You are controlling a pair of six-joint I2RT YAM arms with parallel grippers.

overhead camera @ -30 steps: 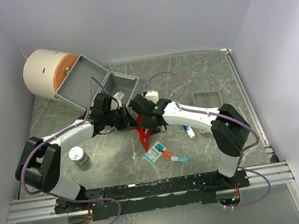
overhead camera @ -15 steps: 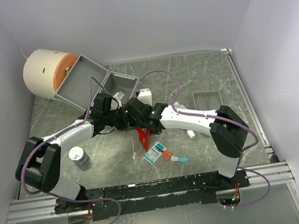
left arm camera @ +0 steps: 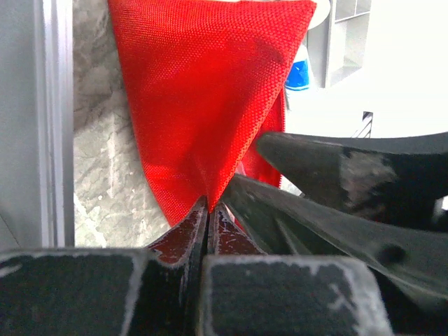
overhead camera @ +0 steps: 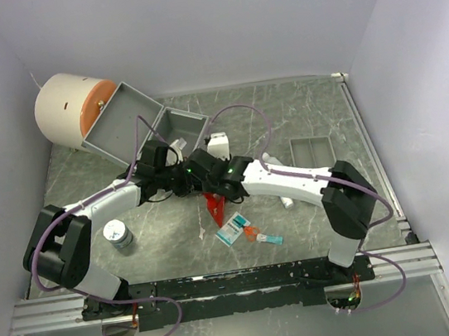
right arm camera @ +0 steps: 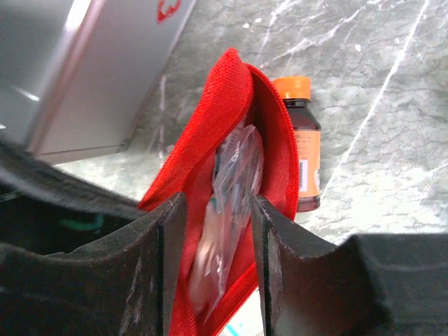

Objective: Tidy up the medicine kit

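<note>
The red pouch (left arm camera: 203,105) hangs by one corner from my left gripper (left arm camera: 208,204), whose jaws are shut on the fabric. Its zip mouth faces up in the right wrist view. A clear plastic sachet (right arm camera: 236,175) sits inside the pouch (right arm camera: 231,91), blurred. My right gripper (right arm camera: 217,203) straddles that sachet with its jaws apart and a gap on each side. From above, both grippers meet mid-table, left (overhead camera: 181,180) and right (overhead camera: 202,169), over the pouch (overhead camera: 213,209). The open grey case (overhead camera: 127,119) lies just behind them.
A brown bottle with an orange cap (right arm camera: 305,150) lies beside the pouch. Two sachets (overhead camera: 233,229) (overhead camera: 265,237) and a small white-and-blue bottle (overhead camera: 286,201) lie near the front. A white jar (overhead camera: 117,233), a divided tray (overhead camera: 315,148) and a white drum (overhead camera: 66,111) stand around.
My right gripper has shifted a little at the pouch held by the left gripper and has opened its jaws around the sachet. The left gripper has kept its grip.
</note>
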